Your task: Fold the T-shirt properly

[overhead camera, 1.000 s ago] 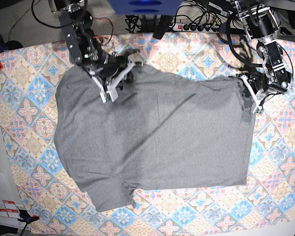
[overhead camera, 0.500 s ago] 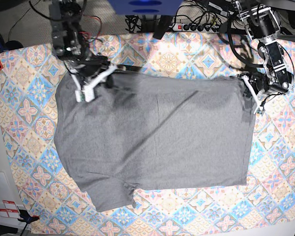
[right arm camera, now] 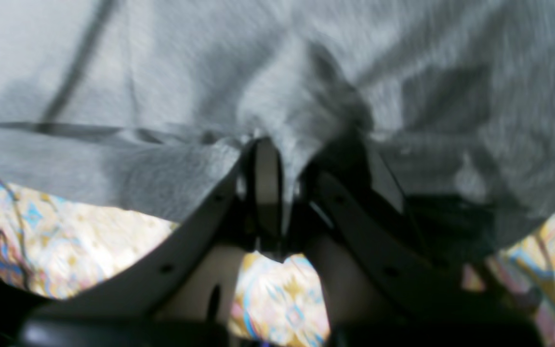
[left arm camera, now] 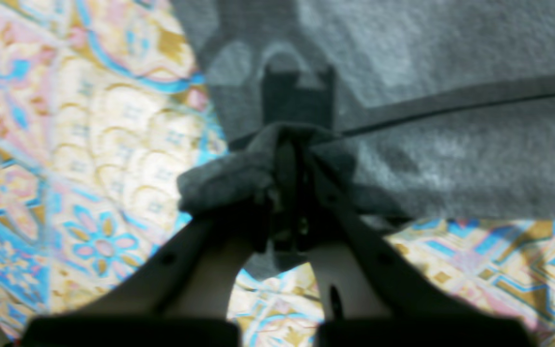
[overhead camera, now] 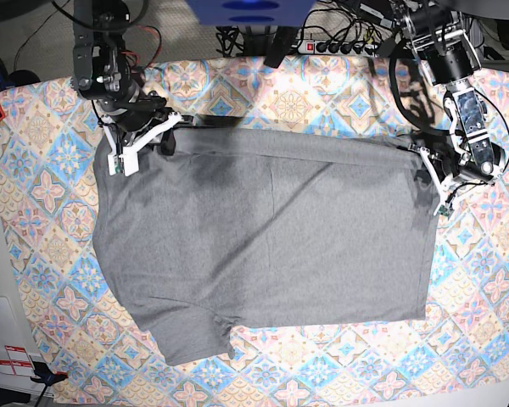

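My left gripper (left arm camera: 292,193) is pinched tight on a bunched corner of the grey T-shirt (overhead camera: 271,246), near the tablecloth's (overhead camera: 51,127) right edge. My right gripper (right arm camera: 277,193) is clamped on the shirt's far edge toward the tablecloth's far left corner. The shirt lies spread across the middle of the tablecloth.

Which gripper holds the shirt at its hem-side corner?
The left gripper, pinching the T-shirt at its straight-edged corner; the right gripper grips the shoulder.
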